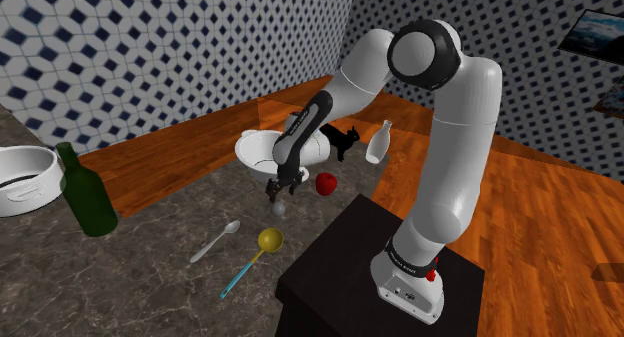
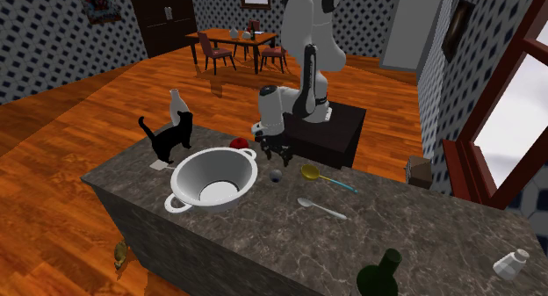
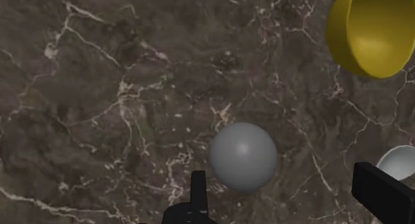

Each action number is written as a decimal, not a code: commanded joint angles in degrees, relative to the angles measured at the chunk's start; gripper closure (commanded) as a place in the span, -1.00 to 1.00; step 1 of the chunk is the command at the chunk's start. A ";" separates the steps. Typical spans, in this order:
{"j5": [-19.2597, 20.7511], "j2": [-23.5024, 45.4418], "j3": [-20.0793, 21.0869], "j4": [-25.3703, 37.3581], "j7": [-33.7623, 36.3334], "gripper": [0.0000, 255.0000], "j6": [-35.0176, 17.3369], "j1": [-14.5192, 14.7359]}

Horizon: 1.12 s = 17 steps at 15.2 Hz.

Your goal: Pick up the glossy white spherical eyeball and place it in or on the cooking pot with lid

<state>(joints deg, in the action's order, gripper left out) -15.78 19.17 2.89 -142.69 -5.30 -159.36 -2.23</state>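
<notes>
The gripper hangs over the marbled countertop with fingers spread apart and clasping nothing, and the grey eyeball lies on the stone beneath the gap, off-centre, close beside one finger and well apart from the other.

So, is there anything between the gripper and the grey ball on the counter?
Nothing visible. The open gripper hangs above the grey ball, which lies on the bare marble counter, nearer one finger. The yellow ladle and the spoon lie off to the side.
</notes>
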 commanded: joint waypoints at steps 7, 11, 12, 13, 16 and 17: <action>-1.68 10.72 1.55 4.62 -1.64 -1.00 -5.62 -1.07; -1.99 13.04 2.01 5.40 -1.95 -1.00 -7.20 -1.29; -1.98 13.04 2.00 5.40 -1.95 -1.00 -7.19 -1.28; -1.98 13.04 2.00 5.40 -1.95 -1.00 -7.19 -1.28; -1.98 13.04 2.00 5.40 -1.95 -1.00 -7.19 -1.28; -1.98 13.04 2.00 5.40 -1.95 -1.00 -7.19 -1.28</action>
<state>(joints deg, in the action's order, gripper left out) -17.76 32.20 4.89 -137.29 -7.25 -166.55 -3.51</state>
